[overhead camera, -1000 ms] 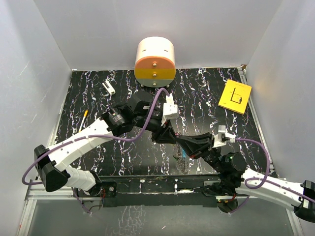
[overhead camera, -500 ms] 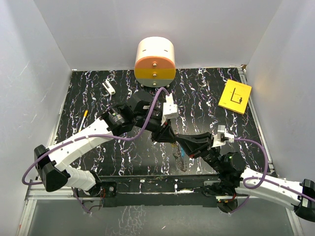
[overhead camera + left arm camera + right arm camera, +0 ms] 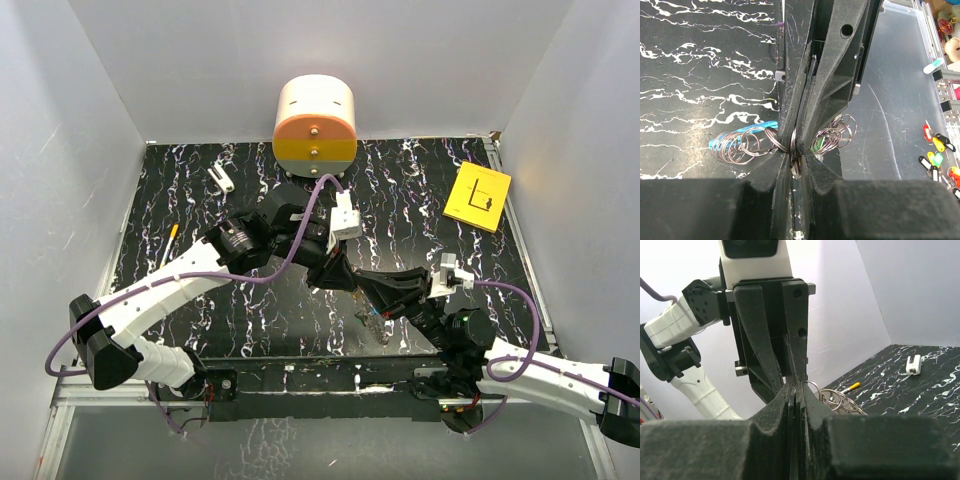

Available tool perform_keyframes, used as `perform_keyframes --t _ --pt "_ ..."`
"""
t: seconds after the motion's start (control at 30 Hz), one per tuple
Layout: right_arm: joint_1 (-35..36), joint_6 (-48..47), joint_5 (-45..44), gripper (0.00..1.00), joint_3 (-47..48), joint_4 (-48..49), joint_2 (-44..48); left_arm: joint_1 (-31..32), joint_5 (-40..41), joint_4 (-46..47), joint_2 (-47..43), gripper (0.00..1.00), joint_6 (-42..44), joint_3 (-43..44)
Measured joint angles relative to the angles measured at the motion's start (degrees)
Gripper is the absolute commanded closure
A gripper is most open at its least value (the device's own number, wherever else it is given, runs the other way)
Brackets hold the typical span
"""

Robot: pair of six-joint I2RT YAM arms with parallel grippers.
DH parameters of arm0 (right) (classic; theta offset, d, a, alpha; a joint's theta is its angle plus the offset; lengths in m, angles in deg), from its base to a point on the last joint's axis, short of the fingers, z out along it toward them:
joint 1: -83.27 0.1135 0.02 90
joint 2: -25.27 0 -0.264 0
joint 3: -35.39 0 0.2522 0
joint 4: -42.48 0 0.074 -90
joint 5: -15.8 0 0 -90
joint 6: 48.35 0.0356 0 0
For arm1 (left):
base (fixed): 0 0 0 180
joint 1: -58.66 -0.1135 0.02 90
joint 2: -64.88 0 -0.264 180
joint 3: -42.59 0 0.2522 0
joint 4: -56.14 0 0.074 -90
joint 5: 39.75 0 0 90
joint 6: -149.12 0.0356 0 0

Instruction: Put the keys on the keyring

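Both grippers meet tip to tip above the front middle of the table. My left gripper [image 3: 349, 281] [image 3: 794, 150] is shut on a thin metal keyring [image 3: 794, 161]. More rings hang on either side of it, with a blue key head [image 3: 735, 137] on the left bunch and a green key head [image 3: 819, 145] behind the right bunch. My right gripper [image 3: 364, 287] [image 3: 799, 386] is shut on a ring of the same bunch [image 3: 816, 388], with further rings [image 3: 840, 401] beside it. The bunch dangles below the tips [image 3: 373, 320]. No red key shows on the bunch.
An orange and cream cylinder [image 3: 315, 125] stands at the back. A yellow card [image 3: 478, 196] lies at the back right, a white clip [image 3: 222, 178] at the back left, and a yellow-tipped pen [image 3: 172, 241] at the left. Several coloured tags [image 3: 936, 150] lie beyond the table edge.
The joined grippers have turned slightly, and the hanging bunch of rings and keys has swung a little to the right and lower. My left gripper has closed further; my right grip is unchanged.
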Motion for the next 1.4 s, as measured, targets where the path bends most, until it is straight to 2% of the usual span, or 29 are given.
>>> perform_keyframes --t 0.1,0.27,0.53,0.7,0.93,1.1,1.4 --pt "0.0 -0.1 0.1 0.92 0.0 0.6 -0.2 0.0 -0.4 0.5 0.0 0.80 -0.9 0.0" --pt "0.0 -0.1 0.6 0.92 -0.4 1.4 0.2 0.0 -1.7 0.8 0.1 0.80 -3.0 0.0" --pt "0.0 0.1 2.4 0.92 -1.1 2.3 1.4 -0.2 -4.4 2.0 0.5 0.90 -5.1 0.0" --pt "0.0 0.2 2.4 0.92 -1.1 4.1 0.6 -0.7 -5.9 2.8 0.7 1.00 -6.5 0.0" --pt "0.0 0.2 2.6 0.92 -1.2 5.9 -0.3 -1.0 -7.0 3.5 0.7 1.00 -7.8 0.0" --pt "0.0 0.4 2.6 0.87 -1.3 6.0 0.1 -1.1 -7.7 3.8 0.8 1.00 -7.8 0.0" --pt "0.1 0.9 2.6 0.84 -1.4 -2.6 6.8 -1.1 -9.7 1.5 1.2 1.00 -2.1 0.3"
